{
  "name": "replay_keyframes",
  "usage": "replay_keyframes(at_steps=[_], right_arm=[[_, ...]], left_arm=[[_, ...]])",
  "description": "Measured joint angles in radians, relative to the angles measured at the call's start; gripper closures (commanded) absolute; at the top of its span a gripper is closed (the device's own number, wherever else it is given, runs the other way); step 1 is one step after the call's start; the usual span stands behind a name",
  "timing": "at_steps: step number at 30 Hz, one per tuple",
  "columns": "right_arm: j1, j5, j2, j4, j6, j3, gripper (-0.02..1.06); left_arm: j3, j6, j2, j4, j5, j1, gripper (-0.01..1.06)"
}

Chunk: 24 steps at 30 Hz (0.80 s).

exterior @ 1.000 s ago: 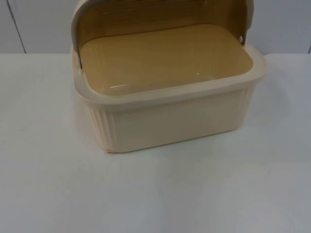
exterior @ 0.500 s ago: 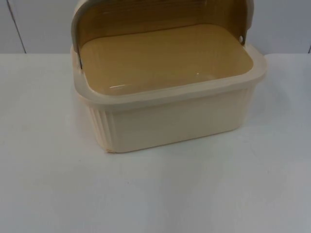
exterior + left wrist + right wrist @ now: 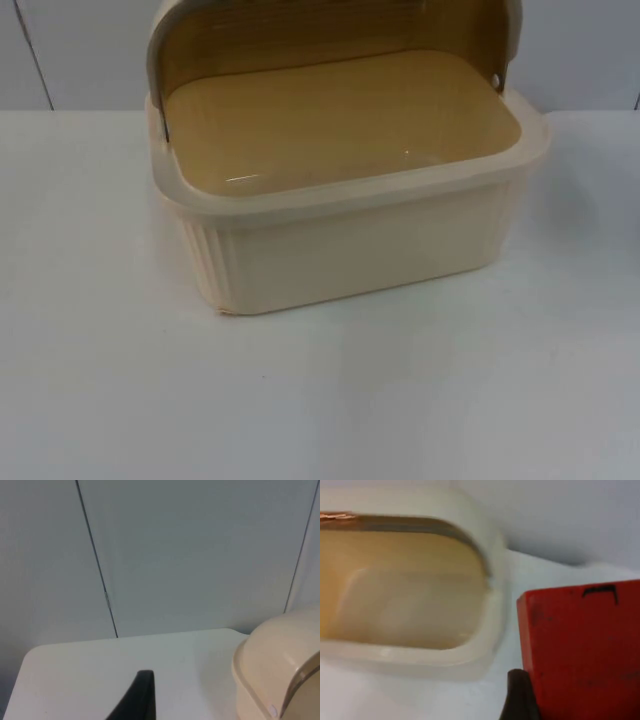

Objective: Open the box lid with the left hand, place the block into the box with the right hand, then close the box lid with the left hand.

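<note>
The left claw [image 3: 142, 700] hangs high over a bare corner of the white bench [image 3: 100, 670], close to the grey partition wall [image 3: 190, 555]. One black fingertip is all I can make out of it, so I cannot tell how wide it stands, but it grips nothing. Just off to that claw's right, near but apart from it, rises the rounded back of the cream lid [image 3: 280, 655], swung up and over.

In the top view, the cream box [image 3: 350, 250] sits on the bench [image 3: 300, 400] against the wall, its ribbed front wall facing out and its tan inside in plain sight. The lid [image 3: 160, 40] stands raised behind the opening, hinged at both ends, so the box is open.

The right claw [image 3: 520, 695] is beside the box's end, outside the rim. A red block [image 3: 580, 650] sits right against its one visible black fingertip, with the block on the far side of that finger from the box [image 3: 490, 605]. The block looks carried there, clear of the box and not inside it, though the second finger is hidden, so the grip itself I cannot confirm.
</note>
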Motion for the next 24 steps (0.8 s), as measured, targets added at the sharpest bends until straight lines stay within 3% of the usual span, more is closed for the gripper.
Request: replay_keyframes(at_steps=[4,8,12,13,18,19,24], right_arm=[[0.111,0.0,-0.053,-0.02,-0.016,0.043,1.05],[0.201,-0.071,-0.098,-0.021,0.006,0.134,1.05],[0.257,-0.273,-0.131,-0.021,0.046,0.313,1.05],[0.257,-0.273,-0.131,-0.021,0.046,0.313,1.05],[0.293,-0.532,-0.13,-0.017,0.063,0.493,1.05],[0.293,-0.532,-0.13,-0.017,0.063,0.493,1.05],[0.351,-0.704,-0.055,-0.015,0.053,0.518,1.05]], left_arm=[[0.0,0.0,0.0,0.0,0.0,0.0,0.01],[0.0,0.0,0.0,0.0,0.0,0.0,0.01],[0.0,0.0,0.0,0.0,0.0,0.0,0.01],[0.0,0.0,0.0,0.0,0.0,0.0,0.01],[0.0,0.0,0.0,0.0,0.0,0.0,0.01],[0.0,0.0,0.0,0.0,0.0,0.0,0.01],[0.0,0.0,0.004,0.0,0.0,0.0,0.01]])
